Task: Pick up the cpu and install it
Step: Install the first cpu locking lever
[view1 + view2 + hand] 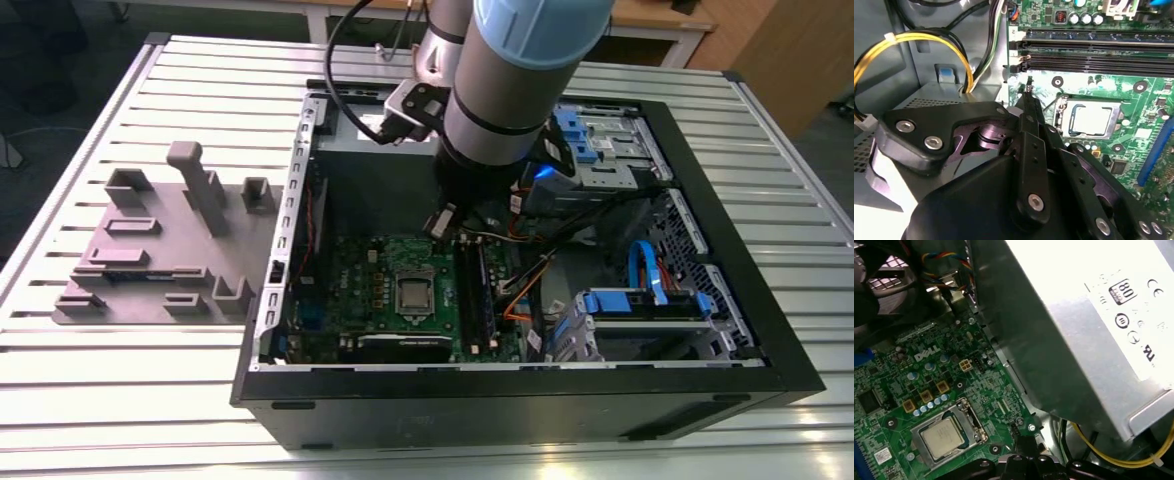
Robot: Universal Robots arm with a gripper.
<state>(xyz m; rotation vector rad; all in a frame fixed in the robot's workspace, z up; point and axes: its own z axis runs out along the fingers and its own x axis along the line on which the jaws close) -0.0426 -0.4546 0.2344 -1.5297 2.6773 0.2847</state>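
The cpu (944, 436) lies flat inside the square socket frame (970, 416) on the green motherboard (914, 385), its silver top up and its edges square with the frame as far as I can see; both wrist views show it there, and in the exterior view it is the pale square (415, 292) in the middle of the board. So I judge the placing done and the seating the thing to get right. My gripper (1027, 95) hangs above the board just beside the socket, on the side toward the silver power supply (1074, 325); its fingers are pressed together into one thin tip with nothing pinched between them. To do this step well I would check that the chip lies level with no corner riding up, apply no sideways push, and stay off the memory slots (1094, 47) and the yellow cables (914, 42) close by. The open computer case (534, 400) crowds my arm (514, 90), so any motion should be straight and slow.
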